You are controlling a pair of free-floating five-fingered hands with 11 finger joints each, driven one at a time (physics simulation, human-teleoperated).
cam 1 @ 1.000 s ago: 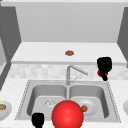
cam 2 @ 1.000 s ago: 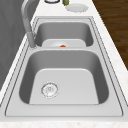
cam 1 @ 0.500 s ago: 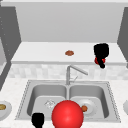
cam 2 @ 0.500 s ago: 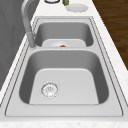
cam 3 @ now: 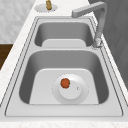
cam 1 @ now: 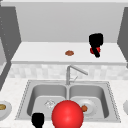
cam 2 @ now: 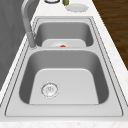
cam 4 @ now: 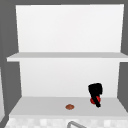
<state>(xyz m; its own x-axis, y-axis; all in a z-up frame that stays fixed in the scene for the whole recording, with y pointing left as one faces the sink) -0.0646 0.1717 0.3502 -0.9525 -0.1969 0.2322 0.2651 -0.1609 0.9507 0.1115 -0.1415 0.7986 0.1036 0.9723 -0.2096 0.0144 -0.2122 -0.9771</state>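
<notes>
Now higher and further left over the shelf (cam 1: 37,53) than a second ago: right hand (cam 1: 95,41), fingers curled round a small red object (cam 1: 95,50) just above the shelf, right of the brown item (cam 1: 69,53). Left hand (cam 1: 38,118) idle at the sink's (cam 1: 110,100) front edge, fingers unclear.

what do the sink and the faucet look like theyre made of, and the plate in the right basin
The sink looks like brushed stainless steel: even grey with a soft sheen and rounded pressed basins. The faucet shows the same dull grey metal look. The plate is plain matte white, perhaps ceramic or plastic; the render leaves that open.
</notes>
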